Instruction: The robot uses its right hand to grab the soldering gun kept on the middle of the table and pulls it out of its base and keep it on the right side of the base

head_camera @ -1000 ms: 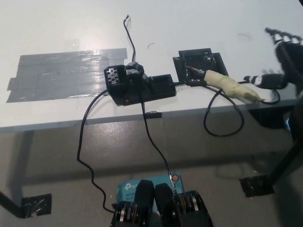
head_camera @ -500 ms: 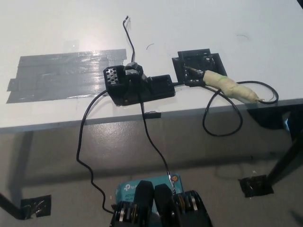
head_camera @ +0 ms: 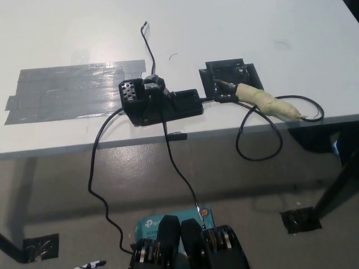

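— Where does the soldering gun (head_camera: 270, 102) lie?
— On the table (head_camera: 224, 33) — tip in its base (head_camera: 229, 79), handle pointing right, easy to pull.
— And the hands?
— Only a fingertip shows, so their state cannot be told.

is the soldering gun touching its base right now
Touching. The head view shows the soldering gun with its tip end still resting in the black base; no hand is near either.

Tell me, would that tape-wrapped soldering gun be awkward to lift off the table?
Probably somewhat. The soldering gun looks long and stiff, with its tip resting in the black base, so it should lift as one rigid piece. Its cable droops in a loop over the table edge and would likely drag. The pale wrapping may give better grip than bare plastic.
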